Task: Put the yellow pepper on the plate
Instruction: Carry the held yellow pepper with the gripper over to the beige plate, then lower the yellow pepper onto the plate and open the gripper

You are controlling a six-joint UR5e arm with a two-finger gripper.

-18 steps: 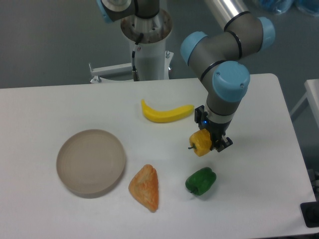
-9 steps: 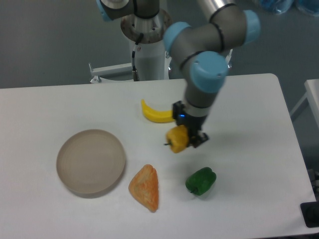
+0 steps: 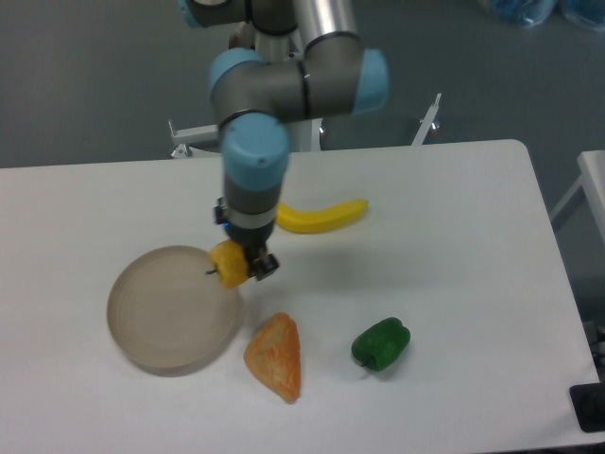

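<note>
No text, label, brand, number or sign is showing legibly anywhere in this view.

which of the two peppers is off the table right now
The yellow pepper, clamped in the gripper at the plate rim. The green pepper lies on the table.
</note>
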